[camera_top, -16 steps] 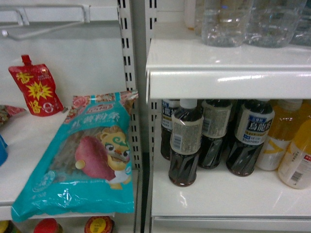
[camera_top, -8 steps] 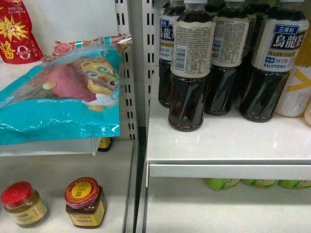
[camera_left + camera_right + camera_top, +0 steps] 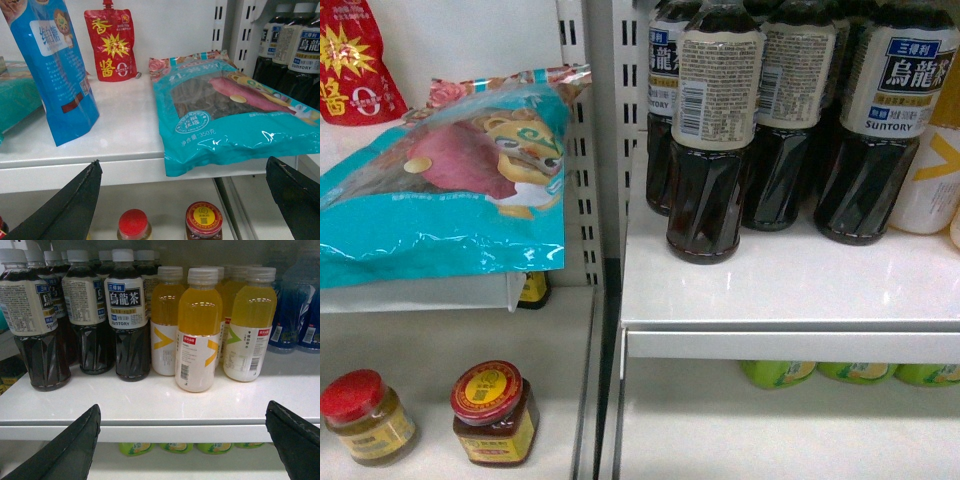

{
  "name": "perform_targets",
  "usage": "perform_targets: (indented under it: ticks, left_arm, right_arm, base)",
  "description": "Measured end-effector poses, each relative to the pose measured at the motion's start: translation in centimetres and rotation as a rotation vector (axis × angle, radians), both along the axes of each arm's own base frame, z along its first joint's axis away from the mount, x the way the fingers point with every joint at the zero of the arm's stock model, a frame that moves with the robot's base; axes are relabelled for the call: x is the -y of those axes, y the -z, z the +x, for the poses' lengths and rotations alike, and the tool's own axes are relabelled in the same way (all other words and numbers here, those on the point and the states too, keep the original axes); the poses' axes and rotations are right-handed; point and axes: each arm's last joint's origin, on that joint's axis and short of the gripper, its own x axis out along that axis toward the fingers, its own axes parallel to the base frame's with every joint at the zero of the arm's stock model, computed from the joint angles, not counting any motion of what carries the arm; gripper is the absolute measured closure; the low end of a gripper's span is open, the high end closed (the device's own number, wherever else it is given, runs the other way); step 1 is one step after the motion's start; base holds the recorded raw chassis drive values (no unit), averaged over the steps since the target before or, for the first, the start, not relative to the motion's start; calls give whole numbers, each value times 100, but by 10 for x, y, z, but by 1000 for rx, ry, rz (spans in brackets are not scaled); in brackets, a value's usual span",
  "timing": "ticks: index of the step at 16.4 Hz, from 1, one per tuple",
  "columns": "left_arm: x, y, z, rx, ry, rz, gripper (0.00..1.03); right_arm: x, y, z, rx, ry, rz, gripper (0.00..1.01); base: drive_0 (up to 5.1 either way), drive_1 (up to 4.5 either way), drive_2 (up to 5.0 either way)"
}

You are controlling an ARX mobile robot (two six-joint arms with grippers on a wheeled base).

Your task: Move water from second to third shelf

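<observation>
head view shows dark oolong tea bottles (image 3: 712, 130), no water bottle. both grippers, left (image 3: 185, 200) and right (image 3: 185, 440), gape wide and empty. likely heavy, slick, squashy; grip mid-body

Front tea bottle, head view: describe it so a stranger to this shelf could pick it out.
On the white shelf right of the slotted upright stands a cluster of dark tea bottles. The front bottle is toward the cluster's left. It alone stands forward of the others, nearest the shelf edge, barcode facing out.
</observation>
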Motion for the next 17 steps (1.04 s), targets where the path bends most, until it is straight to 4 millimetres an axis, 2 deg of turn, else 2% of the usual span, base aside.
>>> perform_targets:
  ticks: [17]
  left_arm:
    - [0, 0, 0, 0, 0, 0, 5]
  right_arm:
    - [0, 0, 0, 0, 0, 0, 3]
  base:
    - [0, 0, 0]
